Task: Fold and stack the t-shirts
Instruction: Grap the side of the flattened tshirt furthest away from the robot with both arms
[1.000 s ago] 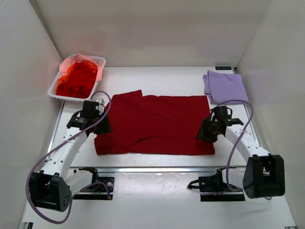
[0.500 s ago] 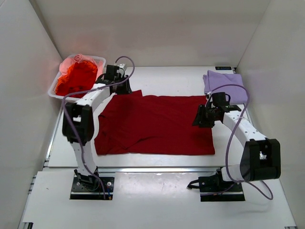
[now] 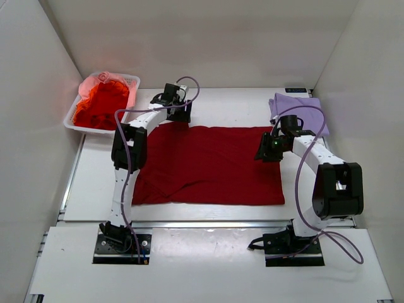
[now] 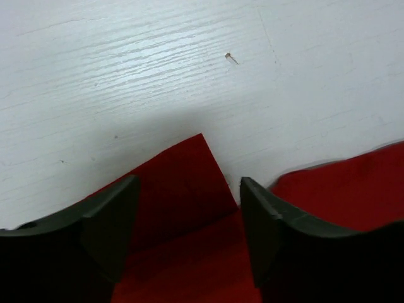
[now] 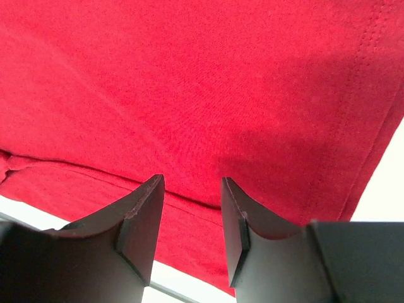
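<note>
A large dark red t-shirt (image 3: 208, 164) lies spread flat at the table's middle. My left gripper (image 3: 179, 114) is open above its far left sleeve; in the left wrist view the sleeve's pointed corner (image 4: 183, 183) lies between the spread fingers (image 4: 113, 214). My right gripper (image 3: 266, 151) is open over the shirt's right side near its far corner, and red cloth (image 5: 208, 82) fills the right wrist view. A folded pale lavender t-shirt (image 3: 297, 113) lies at the far right. Orange-red (image 3: 100, 106) and pink (image 3: 109, 77) t-shirts are heaped in the basket.
The white plastic basket (image 3: 133, 81) stands at the far left corner. White walls close the table on three sides. A metal rail runs along the near edge (image 3: 208, 223). Purple cables loop from both arms.
My left arm has swung from the shirt's near left side up to its far left sleeve. My right gripper has moved farther back along the shirt's right edge. The left gripper has opened wider; the right stayed part open.
</note>
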`<action>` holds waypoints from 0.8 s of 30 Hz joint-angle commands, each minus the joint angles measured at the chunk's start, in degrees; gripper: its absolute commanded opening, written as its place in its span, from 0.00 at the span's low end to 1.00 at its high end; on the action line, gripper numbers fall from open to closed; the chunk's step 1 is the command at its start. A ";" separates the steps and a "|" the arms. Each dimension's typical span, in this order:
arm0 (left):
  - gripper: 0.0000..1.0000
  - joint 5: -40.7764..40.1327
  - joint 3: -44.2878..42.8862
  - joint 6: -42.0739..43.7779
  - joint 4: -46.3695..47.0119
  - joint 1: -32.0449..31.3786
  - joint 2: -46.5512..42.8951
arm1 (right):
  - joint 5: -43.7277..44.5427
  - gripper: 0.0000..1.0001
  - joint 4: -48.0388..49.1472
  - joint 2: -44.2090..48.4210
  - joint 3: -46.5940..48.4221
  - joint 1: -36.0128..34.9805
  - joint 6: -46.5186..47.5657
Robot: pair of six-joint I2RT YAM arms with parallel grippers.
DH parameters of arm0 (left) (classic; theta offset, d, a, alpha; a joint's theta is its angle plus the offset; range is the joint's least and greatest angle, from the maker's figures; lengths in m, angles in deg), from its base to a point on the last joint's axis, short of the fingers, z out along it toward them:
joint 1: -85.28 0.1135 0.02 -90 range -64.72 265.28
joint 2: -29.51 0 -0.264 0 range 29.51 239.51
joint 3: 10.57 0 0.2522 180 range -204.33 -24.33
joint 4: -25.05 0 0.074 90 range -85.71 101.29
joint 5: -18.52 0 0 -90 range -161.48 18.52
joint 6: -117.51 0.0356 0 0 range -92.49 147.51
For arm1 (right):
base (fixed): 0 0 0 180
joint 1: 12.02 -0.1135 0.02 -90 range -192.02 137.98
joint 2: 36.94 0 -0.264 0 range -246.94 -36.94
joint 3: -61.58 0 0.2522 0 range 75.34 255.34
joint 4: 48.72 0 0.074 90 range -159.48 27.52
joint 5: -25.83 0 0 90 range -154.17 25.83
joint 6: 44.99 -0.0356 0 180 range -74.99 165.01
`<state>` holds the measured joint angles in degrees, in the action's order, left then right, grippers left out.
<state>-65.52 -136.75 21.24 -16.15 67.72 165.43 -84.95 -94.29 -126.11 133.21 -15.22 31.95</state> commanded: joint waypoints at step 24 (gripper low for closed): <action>0.70 -2.61 -24.77 3.44 -23.18 -1.15 12.35 | -1.81 0.38 1.14 -0.40 3.39 2.15 1.46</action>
<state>-68.74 -162.69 24.15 -35.21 66.80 179.85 -85.95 -93.70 -127.61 134.30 -13.36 32.81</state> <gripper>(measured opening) 0.706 0.379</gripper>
